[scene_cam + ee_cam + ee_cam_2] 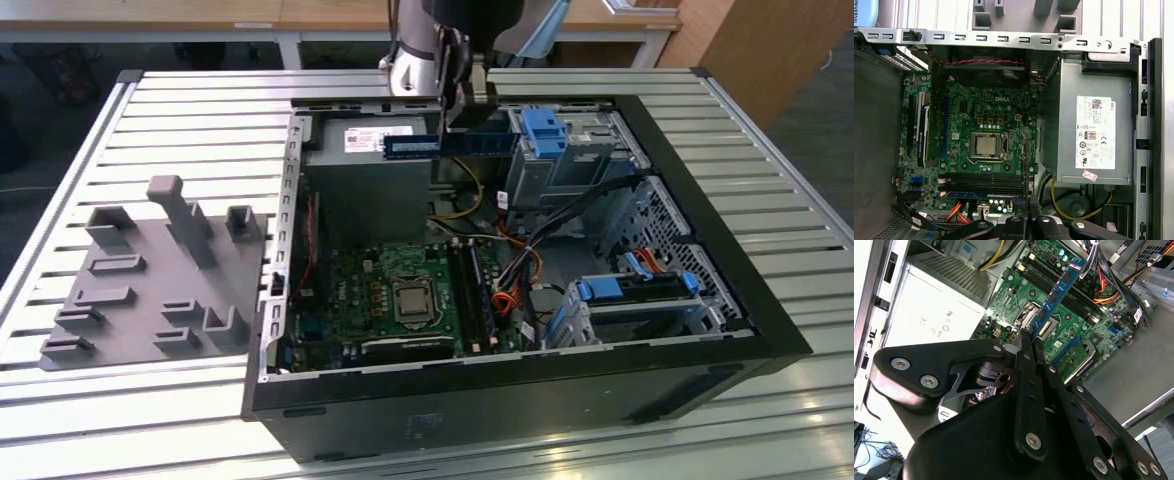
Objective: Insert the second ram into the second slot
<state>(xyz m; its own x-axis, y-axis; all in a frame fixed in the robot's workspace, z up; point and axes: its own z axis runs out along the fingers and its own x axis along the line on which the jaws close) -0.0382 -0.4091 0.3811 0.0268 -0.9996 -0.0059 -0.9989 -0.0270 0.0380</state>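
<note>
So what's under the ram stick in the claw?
The green motherboard, its processor socket and black memory slots. The ram stick hides the board directly beneath it.

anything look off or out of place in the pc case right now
Nothing looks damaged or spilled. The processor sits bare with no cooler on it, and the second ram is up in the hand, above the case, not in a slot.

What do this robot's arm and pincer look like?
The arm is a round silver-grey tube with dark sections. The pincer is matte black: flat, rounded link bars joined by shiny silver pins, narrowing to slim fingers.
</note>
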